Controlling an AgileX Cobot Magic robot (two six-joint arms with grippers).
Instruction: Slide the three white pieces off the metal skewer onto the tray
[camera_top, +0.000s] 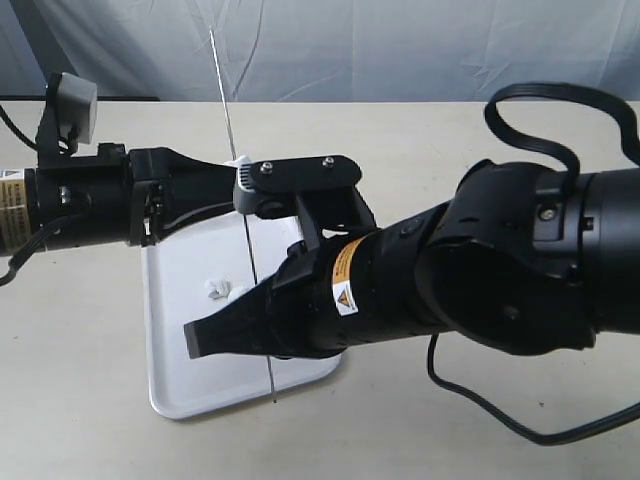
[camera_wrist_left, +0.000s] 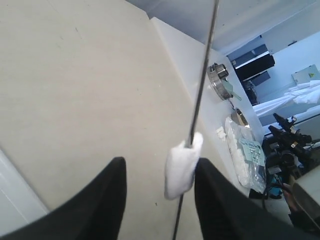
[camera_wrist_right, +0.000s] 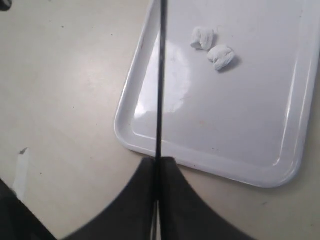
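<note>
The metal skewer is a hair-thin, straight, silver-grey rod standing nearly upright over the tray. The tray is a flat, glossy white rectangle with rounded corners and a low raised rim, lying on the matte beige bench. The right jaws are clenched on the rod near its lower end, their black wedge-shaped fingers pressed together with the steel in the seam. A short pointed length sticks out below them, near the tray's front rim. Of the three white pieces, two lie just beside each other on the tray's shiny floor, soft crumpled lumps well clear of the rim. The third piece, a chalky, squashed, marshmallow-like block, is threaded on the rod higher up. The left jaws stand released around it: one smooth black finger is against or just beside the lump, the other is apart, with bare bench showing in the gap. In the exterior view the bulky black right arm, with its yellow warning label and looping black cable, covers the tray's right side. Its screwed black bracket crosses in front of the left jaws, so only a bit of the threaded piece can be made out there. The left arm carries a small grey box. A creased pale cloth hangs behind the bench. In the left wrist view, round metal fittings and a clear plastic bag show beyond the bench.
</note>
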